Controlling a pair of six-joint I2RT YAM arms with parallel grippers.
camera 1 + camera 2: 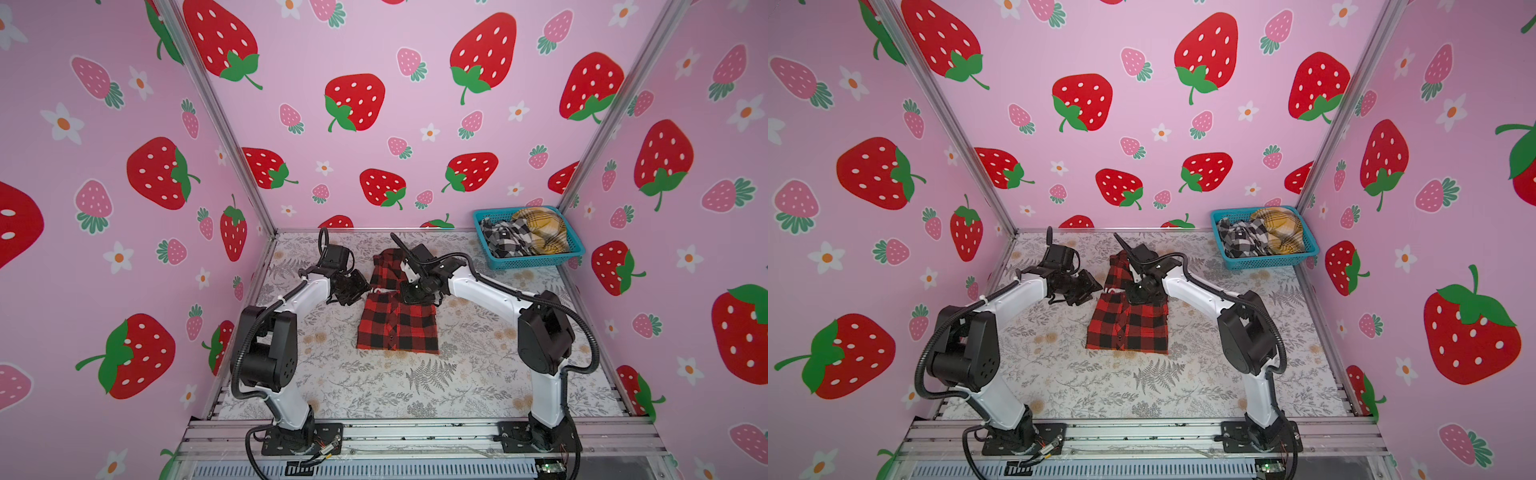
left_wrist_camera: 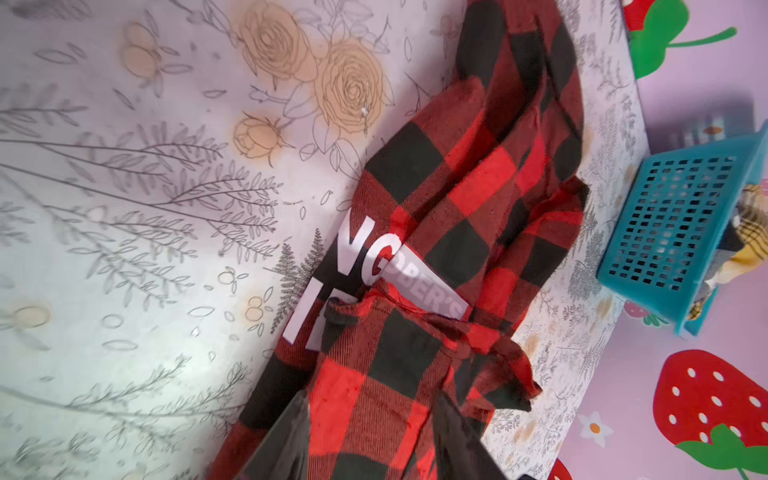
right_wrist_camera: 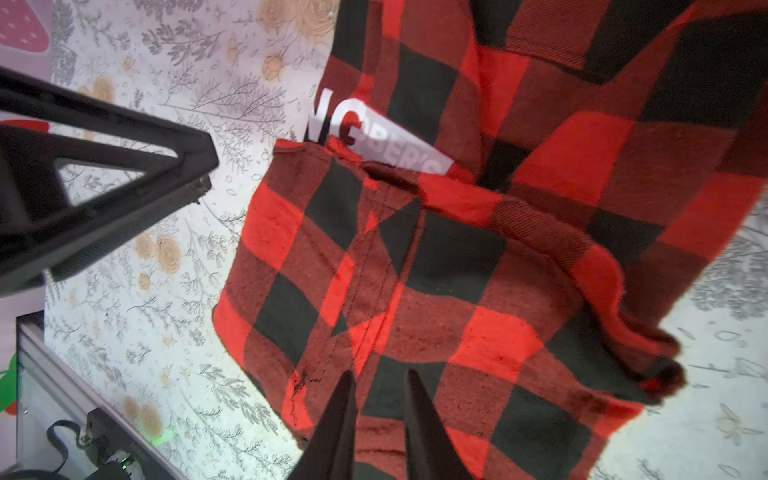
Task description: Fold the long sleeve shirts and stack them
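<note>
The buffalo-check shirt (image 1: 397, 326) lies folded in the middle of the table (image 1: 374, 388), between the two arms. Its hem is toward the near edge, and one more part of it lies behind, toward the back wall. The left pincer (image 1: 365, 289) is just beside the shirt's left edge, at the fold. The right pincer (image 1: 411, 297) is over the shirt's middle. The plastic basket (image 1: 536, 262) stands in the far right corner of the table, well apart from this shirt. In it lie the check shirt (image 1: 505, 239) on the left and the plaid shirt (image 1: 544, 232) on the right.
</note>
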